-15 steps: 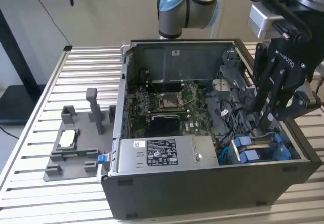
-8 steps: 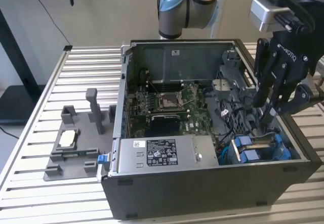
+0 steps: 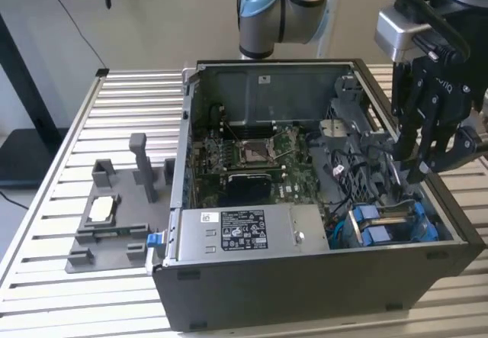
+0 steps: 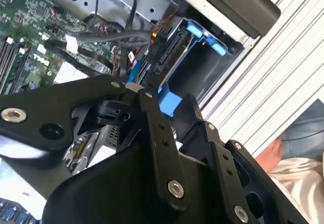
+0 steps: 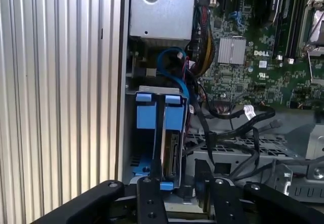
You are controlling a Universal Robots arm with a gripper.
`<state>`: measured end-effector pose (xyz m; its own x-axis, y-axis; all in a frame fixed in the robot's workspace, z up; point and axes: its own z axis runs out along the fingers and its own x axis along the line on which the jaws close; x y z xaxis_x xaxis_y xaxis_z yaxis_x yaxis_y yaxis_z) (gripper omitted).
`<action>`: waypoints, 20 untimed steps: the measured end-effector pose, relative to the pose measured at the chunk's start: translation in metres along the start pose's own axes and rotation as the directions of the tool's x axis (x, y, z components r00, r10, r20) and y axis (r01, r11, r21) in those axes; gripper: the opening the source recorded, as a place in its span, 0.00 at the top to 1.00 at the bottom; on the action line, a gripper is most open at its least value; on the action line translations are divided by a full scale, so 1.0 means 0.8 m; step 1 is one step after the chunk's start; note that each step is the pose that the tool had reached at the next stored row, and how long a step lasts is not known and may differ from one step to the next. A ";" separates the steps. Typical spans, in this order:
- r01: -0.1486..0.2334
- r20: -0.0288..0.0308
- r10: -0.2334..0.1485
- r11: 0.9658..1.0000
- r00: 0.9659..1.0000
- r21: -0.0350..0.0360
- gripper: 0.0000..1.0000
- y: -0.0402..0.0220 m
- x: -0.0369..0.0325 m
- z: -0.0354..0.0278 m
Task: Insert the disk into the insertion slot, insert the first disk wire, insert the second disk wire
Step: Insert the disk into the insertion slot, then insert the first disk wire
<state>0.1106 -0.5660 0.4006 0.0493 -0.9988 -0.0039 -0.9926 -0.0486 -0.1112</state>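
Silver-grey disk (image 5: 171, 158) in a bright blue plastic carrier sits inside the insertion slot (image 5: 158, 89). The slot is a narrow bay of a dark grey metal drive cage with blue plastic tabs (image 5: 145, 117), in a corner of an open black computer case (image 3: 305, 292). In the first wrist view the disk stands on edge in the bay, with its connector end turned toward the hand and uncovered.

The black two-fingered robot hand (image 3: 431, 162) hangs just above the cage, over that connector end. In both wrist views its fingers (image 5: 151, 204) stand apart with a clear gap, and nothing is gripped between them. In the second wrist view the blue carrier shows through the gap.

Loose black cables (image 5: 233, 118) and one blue cable (image 5: 172, 57) lie just past the cage from the hand, near the green motherboard (image 3: 259, 155). A long grey box with a white sticker (image 3: 232, 231) sits farther from the hand, toward the exterior view's left. Well apart from the hand on that same side, a grey plastic fixture (image 3: 114, 216) rests on the ribbed aluminium bench (image 3: 76, 292) that carries the case.
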 end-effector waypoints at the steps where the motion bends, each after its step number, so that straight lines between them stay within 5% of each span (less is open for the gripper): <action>1: 0.001 -0.001 -0.001 1.000 1.000 0.009 0.60 -0.0006 -0.0005 0.0001; 4: 0.002 -0.001 -0.002 1.000 1.000 0.022 0.60 -0.0047 -0.0055 0.0023; 11: 0.002 -0.002 -0.002 0.999 1.000 0.039 0.60 -0.0156 -0.0223 0.0080; 20: 0.002 -0.002 -0.002 0.999 1.000 0.041 0.60 -0.0172 -0.0274 0.0147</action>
<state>0.1245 -0.5433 0.3905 0.0508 -0.9987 -0.0017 -0.9872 -0.0500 -0.1514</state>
